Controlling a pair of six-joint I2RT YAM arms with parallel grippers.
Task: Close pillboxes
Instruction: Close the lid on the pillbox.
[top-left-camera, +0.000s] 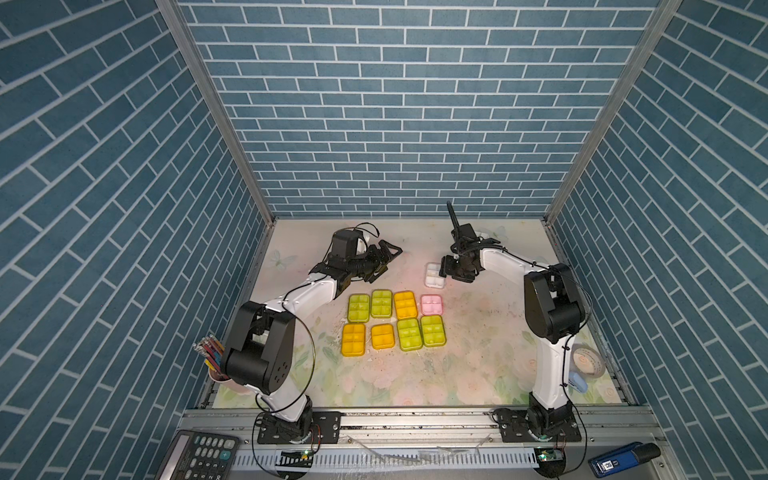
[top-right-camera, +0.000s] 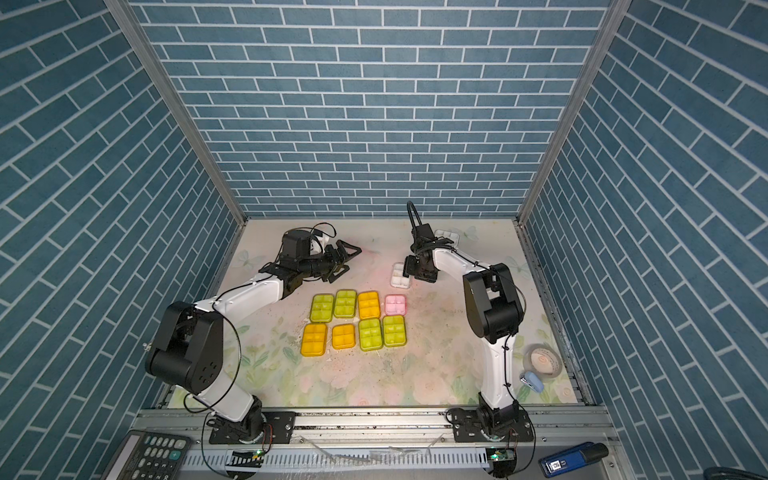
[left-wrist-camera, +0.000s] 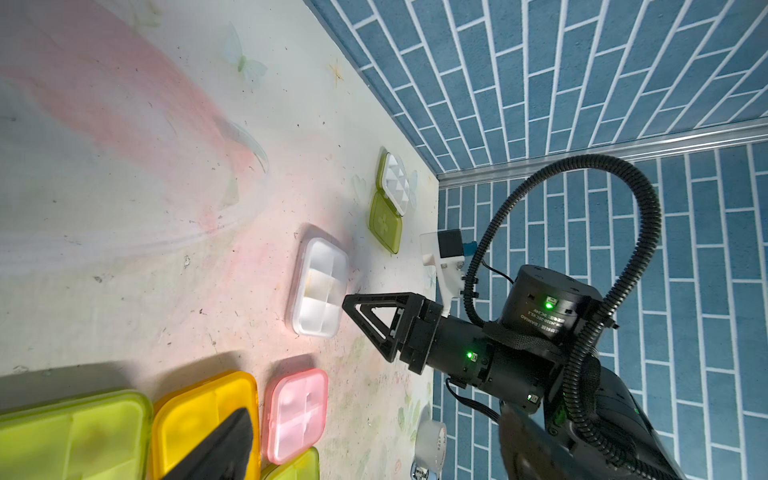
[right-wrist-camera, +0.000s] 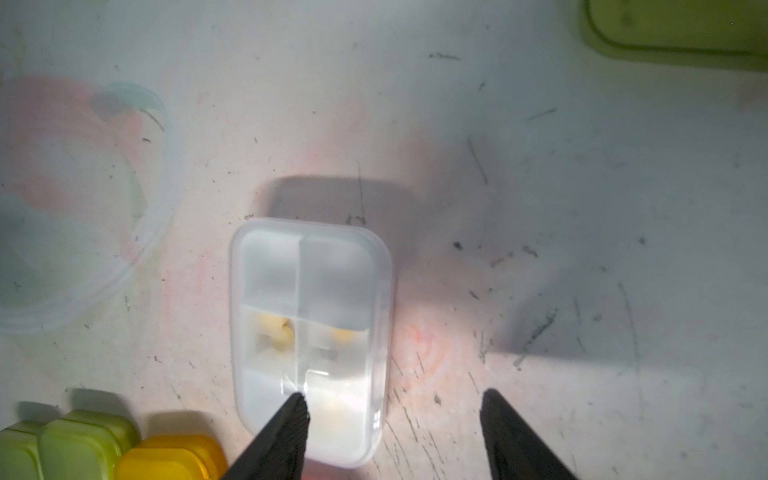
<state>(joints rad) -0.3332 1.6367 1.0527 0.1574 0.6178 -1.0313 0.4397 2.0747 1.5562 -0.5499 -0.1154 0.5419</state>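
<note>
Clear pillbox (right-wrist-camera: 309, 332) lies under the right gripper (right-wrist-camera: 394, 395), whose jaws stand apart, one fingertip (right-wrist-camera: 286, 428) over its lid, so a push near its edge could tip or slide it.

Lime green pillboxes (top-left-camera: 358, 308), orange-yellow pillboxes (top-left-camera: 405, 304), pink pillbox (top-left-camera: 432, 304), frosted white pillbox (top-left-camera: 432, 276), pastel floral-print desk (top-left-camera: 415, 382), blue brick-pattern walls (top-left-camera: 374, 104), black-and-white arms (top-left-camera: 307, 295)

You are looking at the right gripper (left-wrist-camera: 349, 302), its black triangular fingertip touching the clear-lidded white plastic pillbox (left-wrist-camera: 318, 282). Beyond the gripper's tip a lime green pillbox (left-wrist-camera: 386, 216) is lying open. Beside the gripper, a pink translucent pillbox (left-wrist-camera: 297, 415) is sitting closed.
</note>
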